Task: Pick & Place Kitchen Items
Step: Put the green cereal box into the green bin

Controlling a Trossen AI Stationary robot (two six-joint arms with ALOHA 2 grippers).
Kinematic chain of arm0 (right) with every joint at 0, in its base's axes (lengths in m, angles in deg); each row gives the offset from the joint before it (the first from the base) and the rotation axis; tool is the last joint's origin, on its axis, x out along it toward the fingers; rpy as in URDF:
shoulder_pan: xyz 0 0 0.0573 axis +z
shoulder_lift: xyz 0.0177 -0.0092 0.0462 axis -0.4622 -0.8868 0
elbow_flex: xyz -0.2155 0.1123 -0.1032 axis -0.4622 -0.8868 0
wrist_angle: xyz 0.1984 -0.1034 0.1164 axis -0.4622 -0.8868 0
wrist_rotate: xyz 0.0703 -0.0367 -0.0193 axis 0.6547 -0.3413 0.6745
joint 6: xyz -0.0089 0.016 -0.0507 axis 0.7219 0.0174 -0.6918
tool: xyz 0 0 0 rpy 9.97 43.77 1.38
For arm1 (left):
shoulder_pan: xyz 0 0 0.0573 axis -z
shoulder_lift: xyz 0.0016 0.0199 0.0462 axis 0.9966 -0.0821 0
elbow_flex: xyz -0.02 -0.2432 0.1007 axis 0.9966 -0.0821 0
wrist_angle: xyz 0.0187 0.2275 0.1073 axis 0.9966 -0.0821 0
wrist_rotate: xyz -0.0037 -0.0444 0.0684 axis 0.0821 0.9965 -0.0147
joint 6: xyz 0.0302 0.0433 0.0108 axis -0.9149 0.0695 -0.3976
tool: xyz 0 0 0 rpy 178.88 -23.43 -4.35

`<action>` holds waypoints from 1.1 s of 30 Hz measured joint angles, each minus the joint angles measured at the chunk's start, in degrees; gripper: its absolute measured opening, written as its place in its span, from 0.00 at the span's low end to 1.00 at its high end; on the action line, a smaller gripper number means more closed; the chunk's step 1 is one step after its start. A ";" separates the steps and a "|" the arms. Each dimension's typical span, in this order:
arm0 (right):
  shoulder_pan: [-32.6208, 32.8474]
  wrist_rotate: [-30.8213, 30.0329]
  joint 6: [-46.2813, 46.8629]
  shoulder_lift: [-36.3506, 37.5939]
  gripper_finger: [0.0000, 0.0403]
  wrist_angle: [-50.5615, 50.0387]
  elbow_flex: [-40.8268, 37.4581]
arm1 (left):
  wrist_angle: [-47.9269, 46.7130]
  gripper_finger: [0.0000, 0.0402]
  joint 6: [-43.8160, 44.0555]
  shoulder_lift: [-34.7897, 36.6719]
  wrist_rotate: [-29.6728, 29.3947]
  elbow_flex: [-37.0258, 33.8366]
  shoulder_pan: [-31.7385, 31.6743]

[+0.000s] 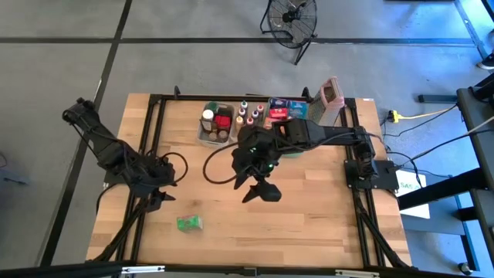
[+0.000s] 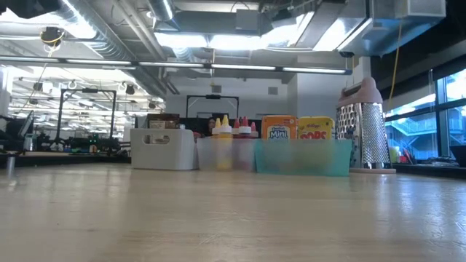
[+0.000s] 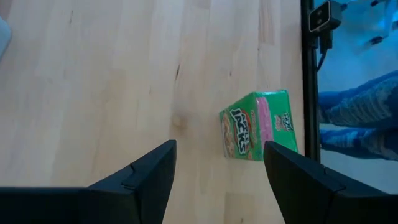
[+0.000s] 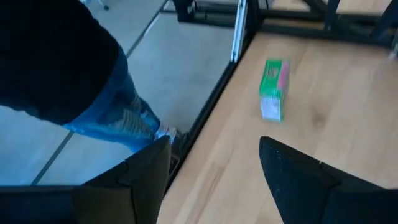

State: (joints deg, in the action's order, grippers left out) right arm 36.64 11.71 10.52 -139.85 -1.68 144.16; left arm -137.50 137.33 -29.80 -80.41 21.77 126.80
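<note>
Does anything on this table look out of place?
Yes: one green box lies alone on its side near the table's front edge, far from the other groceries gathered in tubs along the back.

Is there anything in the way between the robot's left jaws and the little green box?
No, nothing visible. The green box lies alone on bare table, just ahead of the left gripper, whose jaws stand open. The right gripper hangs farther off over the table's middle, also open and empty, not between them.
</note>
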 joint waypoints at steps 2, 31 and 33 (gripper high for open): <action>0.00 -0.01 0.00 0.00 0.61 2.20 0.00 | -0.01 0.59 0.73 0.00 0.00 0.00 0.62; 0.68 -0.59 11.69 -0.09 0.61 15.78 0.00 | 10.73 0.59 10.55 -10.42 -6.56 0.07 15.74; 0.87 -0.61 11.57 -0.09 0.61 15.63 0.00 | 10.73 0.59 12.18 -12.73 -6.04 0.07 17.68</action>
State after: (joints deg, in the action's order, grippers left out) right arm 37.50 11.10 22.09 -139.94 13.95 144.16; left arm -126.78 149.51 -42.52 -86.46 21.83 144.47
